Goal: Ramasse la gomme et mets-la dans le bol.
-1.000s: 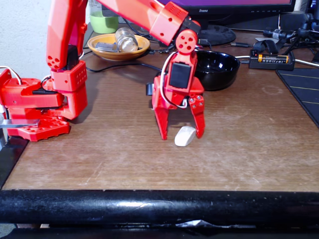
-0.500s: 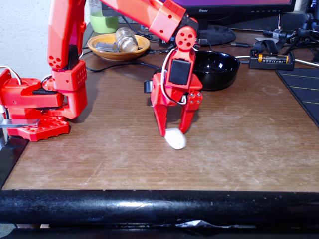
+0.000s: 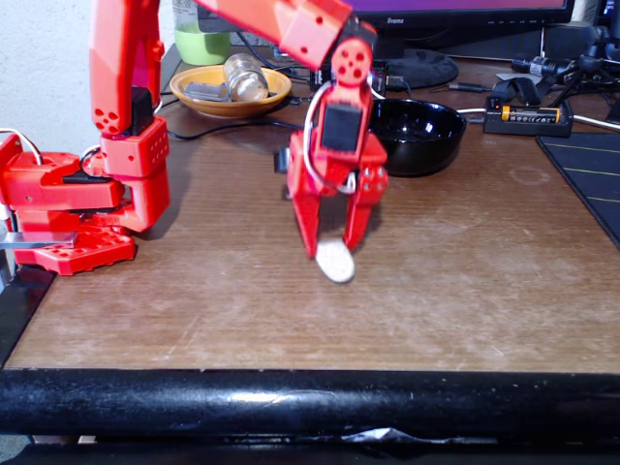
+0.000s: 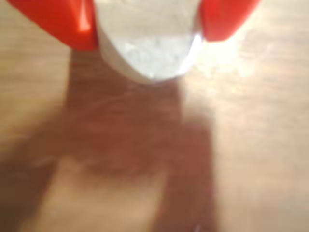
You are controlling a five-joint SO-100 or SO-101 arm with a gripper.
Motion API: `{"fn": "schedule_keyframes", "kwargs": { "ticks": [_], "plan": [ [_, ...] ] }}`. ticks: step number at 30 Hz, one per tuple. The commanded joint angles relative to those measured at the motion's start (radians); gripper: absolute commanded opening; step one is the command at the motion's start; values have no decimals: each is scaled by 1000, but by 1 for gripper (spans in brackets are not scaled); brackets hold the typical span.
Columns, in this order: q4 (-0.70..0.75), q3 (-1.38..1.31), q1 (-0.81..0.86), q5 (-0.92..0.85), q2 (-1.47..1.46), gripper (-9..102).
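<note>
The white eraser (image 3: 335, 261) hangs between the red fingers of my gripper (image 3: 331, 247), which is shut on it just above the brown table. In the wrist view the eraser (image 4: 147, 46) fills the top centre, pinched between the two red fingertips (image 4: 63, 24), with its shadow on the wood below. The glossy black bowl (image 3: 418, 136) stands behind and to the right of the gripper in the fixed view.
An orange-yellow dish (image 3: 231, 89) with a glass jar and a green cup (image 3: 201, 41) stand at the back left. A battery holder (image 3: 528, 117) and cables lie at the back right, a dark mat (image 3: 586, 174) at the right edge. The arm's red base (image 3: 77, 199) sits at the left.
The gripper closed on the eraser, which lay beside its right finger a second ago, and has lifted it slightly while shifting a little to the left.
</note>
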Motion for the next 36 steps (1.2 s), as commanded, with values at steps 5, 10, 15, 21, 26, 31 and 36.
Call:
{"fn": "schedule_keyframes", "kwargs": {
  "ticks": [5, 10, 15, 21, 26, 31, 36],
  "plan": [
    [172, -78, -193, 107, 337, -6],
    [241, -91, -337, 133, 460, -6],
    [311, -183, -477, 141, 497, -6],
    [279, -368, -568, 210, 419, -6],
    [319, -658, -600, 245, 173, -6],
    [247, -664, -635, 241, 137, -6],
    [213, -798, -650, 270, -21, -6]
  ]
}}
